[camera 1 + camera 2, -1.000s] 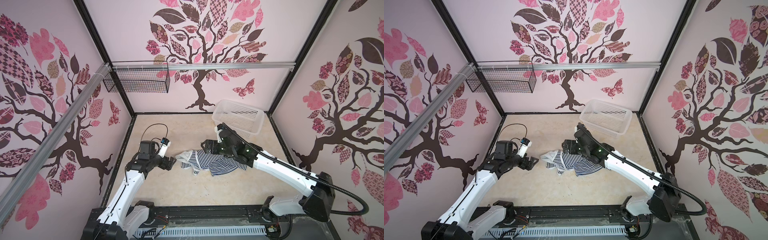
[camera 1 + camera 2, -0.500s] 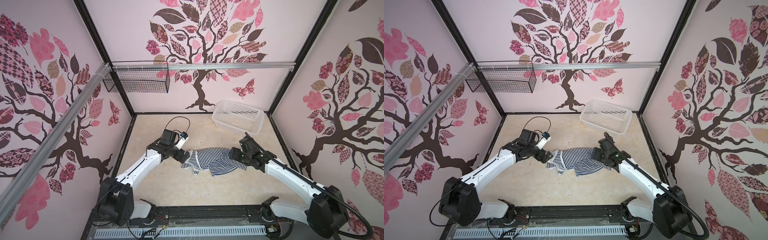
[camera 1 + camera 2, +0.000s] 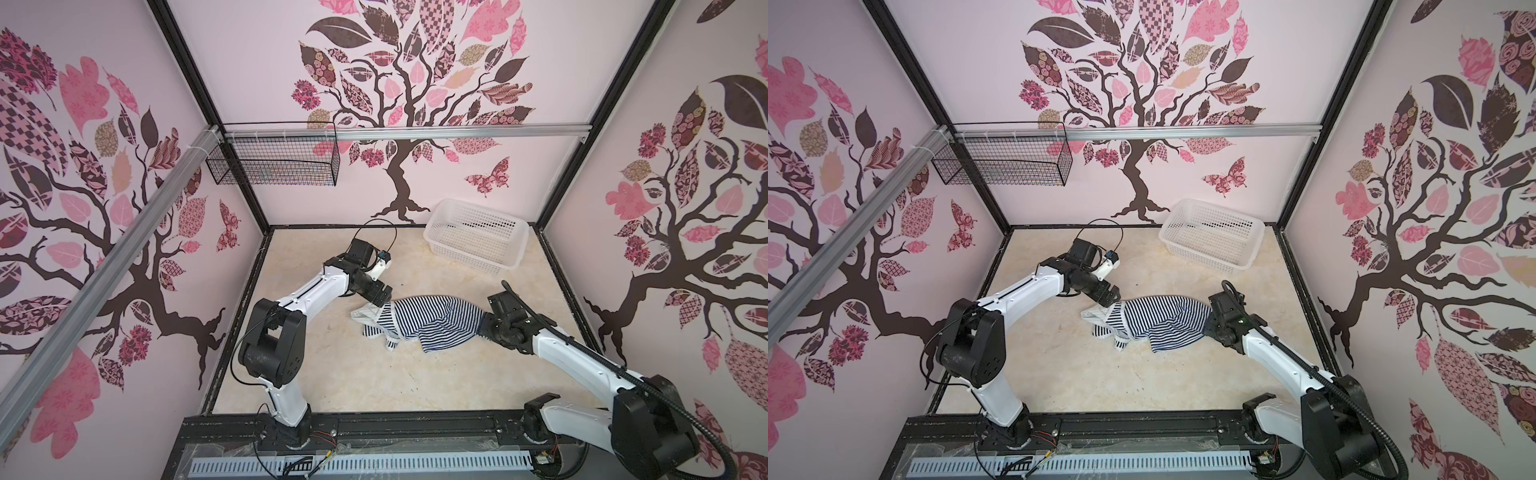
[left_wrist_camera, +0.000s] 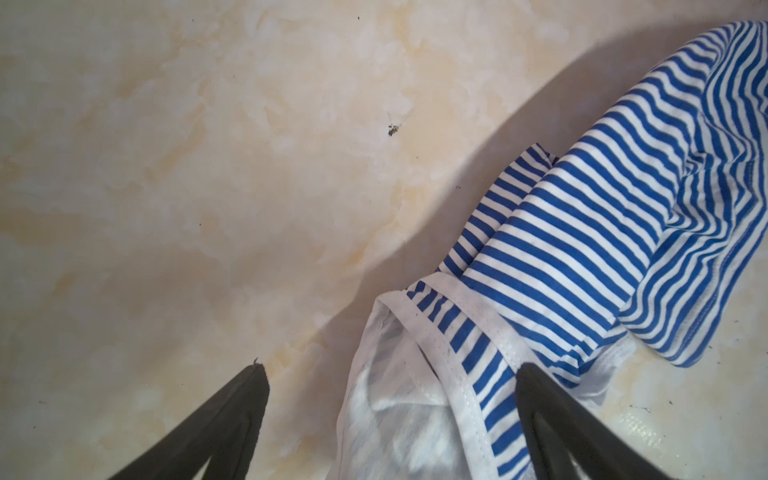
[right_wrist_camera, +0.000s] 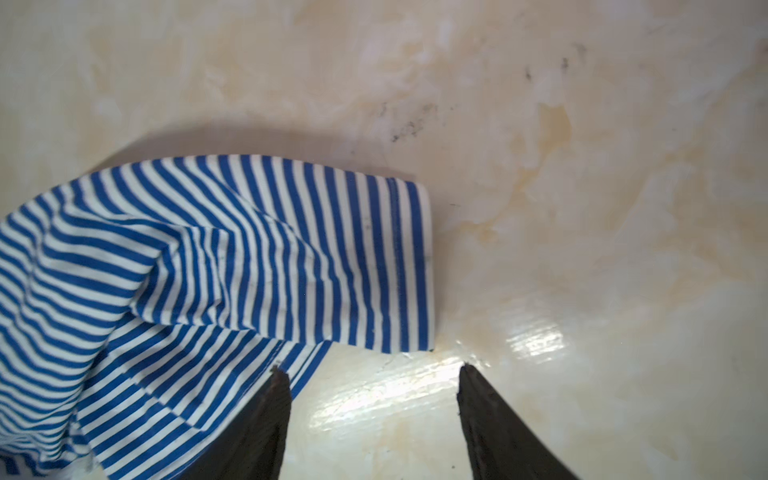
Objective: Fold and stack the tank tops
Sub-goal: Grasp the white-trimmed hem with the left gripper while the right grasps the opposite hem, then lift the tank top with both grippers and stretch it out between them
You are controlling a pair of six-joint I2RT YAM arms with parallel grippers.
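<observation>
Well, at the left a black wire basket (image 3: 274, 162) is hanging on the back wall under an aluminium rail (image 3: 415, 132), and only its own mesh is showing through it. Further right, a white plastic basket (image 3: 473, 239) is sitting in the far right corner of the counter (image 3: 332, 374), its perforated floor showing from wall to wall.

The counter is showing a cream, marbled, slightly glossy face with a few dark specks. Pink walls (image 3: 257, 62) printed with brown trees, patterned leaves and butterflies are closing it in on three sides.

I am holding my left hand (image 3: 380, 296) low at the left end of the tank tops (image 3: 432, 324), its fingers spread wide. In the left wrist view a white-edged opening and pale fabric are lying between them. One finger is overlapping the stripes, though I cannot tell whether it is touching.

The tank tops are lying crumpled together in one heap at the middle of the counter, between my two hands and well apart from the white plastic basket.

I am holding my right hand (image 3: 484, 328) at the heap's right end, its fingers parted with bare counter between them. One finger is overlapping a striped hem. My arms are crowding the heap from both sides.
</observation>
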